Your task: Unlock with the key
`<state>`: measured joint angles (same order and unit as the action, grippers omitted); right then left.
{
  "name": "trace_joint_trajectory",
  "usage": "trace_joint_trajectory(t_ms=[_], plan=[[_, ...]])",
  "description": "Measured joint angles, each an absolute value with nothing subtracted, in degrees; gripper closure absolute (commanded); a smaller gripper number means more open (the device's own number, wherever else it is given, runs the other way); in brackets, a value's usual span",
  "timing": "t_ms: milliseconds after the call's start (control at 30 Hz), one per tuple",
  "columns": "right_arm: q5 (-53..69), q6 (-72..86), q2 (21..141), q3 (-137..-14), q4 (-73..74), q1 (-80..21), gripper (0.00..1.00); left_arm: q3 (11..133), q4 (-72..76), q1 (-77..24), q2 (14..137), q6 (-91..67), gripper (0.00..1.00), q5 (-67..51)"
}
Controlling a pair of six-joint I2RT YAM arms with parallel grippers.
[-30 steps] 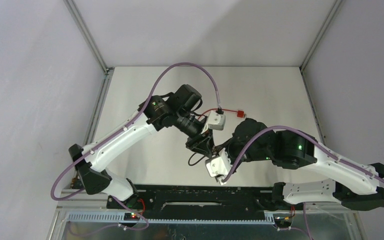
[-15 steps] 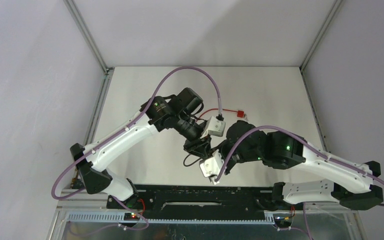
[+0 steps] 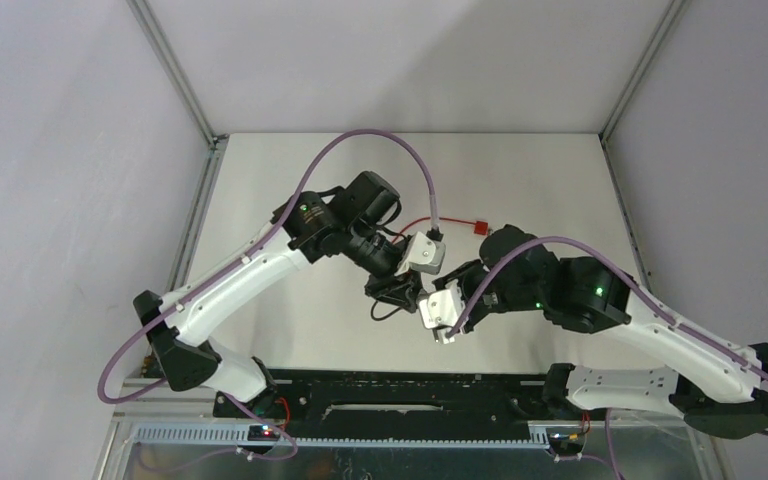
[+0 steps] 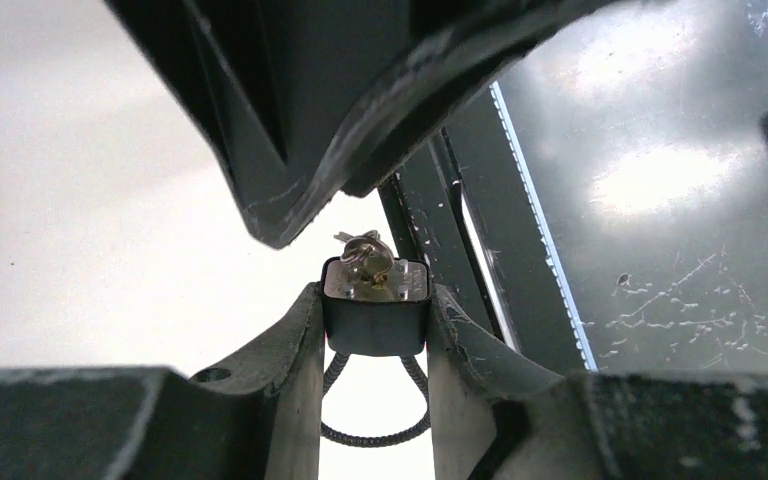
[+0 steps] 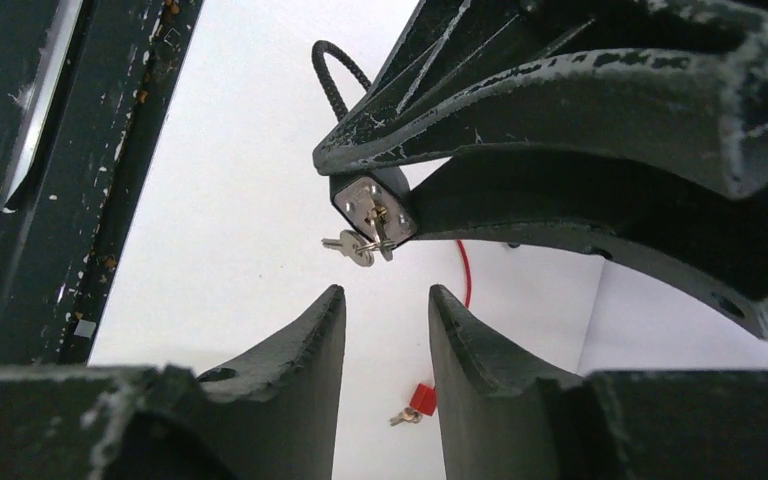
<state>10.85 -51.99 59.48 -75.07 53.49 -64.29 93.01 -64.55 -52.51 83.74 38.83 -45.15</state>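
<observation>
Being clamped across its body by the left gripper (image 4: 375, 335): padlock (image 4: 375, 305) | key (image 5: 378, 238) is being carried plugged into its face | right gripper (image 5: 387, 305) is being held part-open, empty, just before the key | key judged small, stiff, slippery: its exposed end is being advised as hold.

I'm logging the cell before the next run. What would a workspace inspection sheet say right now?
Surface: pale table, matte.
Job's things: small black padlock with braided wire loop; silver key sits in its keyhole.
Clutter: red padlock with its keys and red cord on the table.
Grippers: left gripper shut on the padlock; right gripper open, empty, facing the key.
Cables: purple cables arch over both arms.
Surroundings: grey walls, aluminium frame posts.
</observation>
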Motion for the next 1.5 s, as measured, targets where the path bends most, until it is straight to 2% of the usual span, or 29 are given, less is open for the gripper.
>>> trace_joint_trajectory(t_ms=[167,467,733,1000,1100,1233,1500], plan=[[11.64,-51.83,58.50,-75.13,53.47,-64.05,0.69,93.01,-64.40,-52.31,83.70,39.05,1.00,-45.19],[11.64,-51.44,61.01,-76.12,53.52,-66.15,0.72,93.01,-63.81,-52.31,83.70,38.85,1.00,-45.21],[11.68,-50.81,61.80,-77.47,53.39,-66.17,0.80,93.01,-63.09,-52.31,83.70,38.48,1.00,-45.19],[11.60,-50.76,61.84,-77.52,53.39,-66.15,0.83,93.01,-63.11,-52.31,83.70,38.44,1.00,-45.15],[11.57,-50.74,61.84,-77.56,53.39,-66.15,0.88,93.01,-63.09,-52.31,83.70,38.39,1.00,-45.15],[11.62,-50.41,61.87,-77.65,53.36,-66.15,0.99,93.01,-63.02,-52.31,83.70,37.60,1.00,-45.15],[14.68,-43.46,61.76,-75.64,49.15,-60.66,1.00,93.01,-60.84,-52.36,83.70,32.82,1.00,-41.04]])
